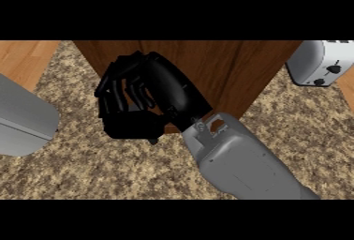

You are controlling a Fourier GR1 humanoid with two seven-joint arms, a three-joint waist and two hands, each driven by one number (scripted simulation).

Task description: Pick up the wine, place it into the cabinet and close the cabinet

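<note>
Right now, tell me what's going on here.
The right robot hand is in front of the wooden cabinet on the speckled counter. Its fingers are curled with nothing showing in them. No wine bottle is in view, so I cannot tell whether it is already inside. A toaster sits at the upper right, and a grey shape at the left edge cannot be identified. The left robot hand is out of view.
</note>
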